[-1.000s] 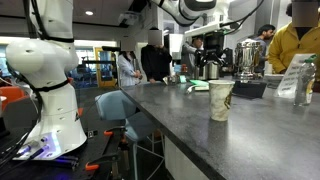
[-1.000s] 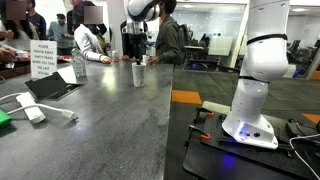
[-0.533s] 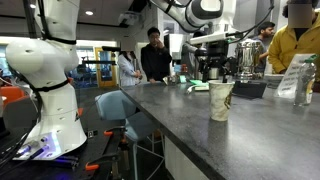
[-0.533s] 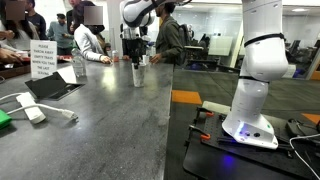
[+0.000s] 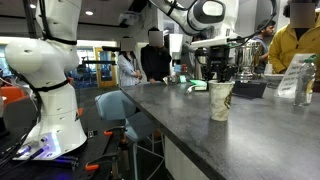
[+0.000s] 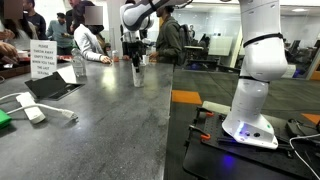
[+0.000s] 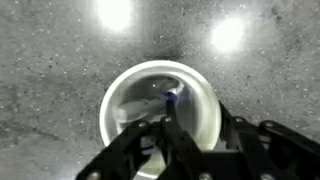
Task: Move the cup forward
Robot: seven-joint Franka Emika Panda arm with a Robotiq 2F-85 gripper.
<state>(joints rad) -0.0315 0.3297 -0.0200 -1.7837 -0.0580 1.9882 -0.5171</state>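
The cup (image 5: 221, 100) is a tall cream paper cup with dark print, standing upright on the grey countertop (image 5: 230, 150); it also shows as the cup (image 6: 138, 73). My gripper (image 5: 217, 78) hangs straight over it, low at the rim, also seen as the gripper (image 6: 137, 62). The wrist view looks down into the cup (image 7: 135, 100). There my gripper (image 7: 193, 118) straddles the cup's right wall, one finger inside and one outside. The jaws are partly drawn in, and a gap still shows between the inner finger and the wall.
Silver coffee dispensers (image 5: 245, 58) stand behind the cup. A clear plastic container (image 5: 300, 78) sits on the counter beside a person in yellow (image 5: 290, 45). A printed sign (image 6: 42, 58), a tablet (image 6: 50, 87) and a white device (image 6: 30, 108) lie on the counter. The robot base (image 6: 250, 100) stands off the counter's edge.
The gripper has come down from above the cup to its rim. Its jaws have narrowed from wide open to astride the cup wall. The cup has not moved.
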